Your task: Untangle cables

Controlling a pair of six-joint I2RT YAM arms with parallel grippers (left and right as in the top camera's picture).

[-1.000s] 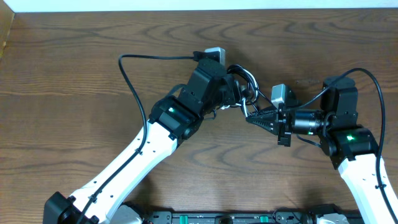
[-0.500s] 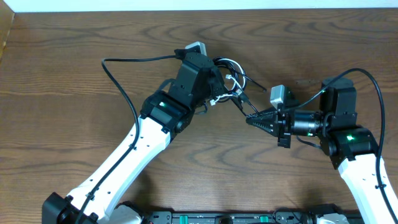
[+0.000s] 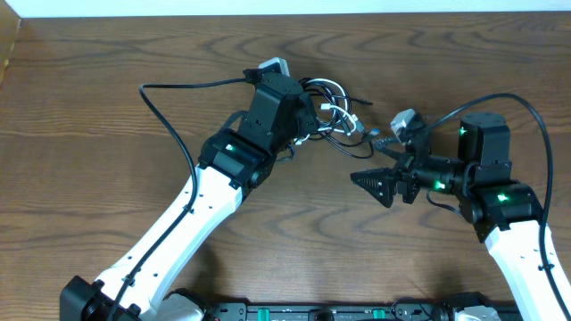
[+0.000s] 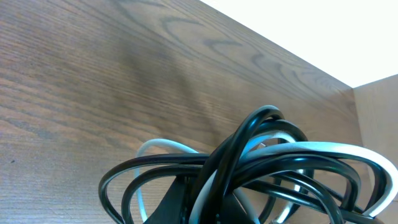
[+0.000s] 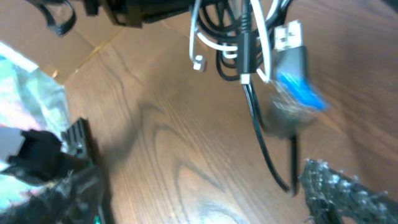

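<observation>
The cables (image 3: 335,111), a black cord and a white cord looped together, hang in a bundle at the tip of my left gripper (image 3: 312,116), which is shut on them. In the left wrist view the coil (image 4: 261,155) fills the lower frame and hides the jaws. A plug end (image 3: 375,135) trails toward my right gripper (image 3: 382,165), which stands open just right of the bundle and holds nothing. In the right wrist view the cables (image 5: 242,37) hang above the open right gripper (image 5: 205,193). A silver and blue plug (image 5: 292,74) and a loose black strand (image 5: 270,155) dangle near the right finger (image 5: 348,193).
The wooden table (image 3: 107,160) runs to a white wall at the far edge. A light wooden box corner (image 3: 7,45) sits at the far left. The left arm's thick black cable (image 3: 178,89) arcs over the table to the left of the bundle.
My right gripper has opened, letting go of the strand it pinched, and has drawn back slightly. My left gripper pulled the bundle to the left.
</observation>
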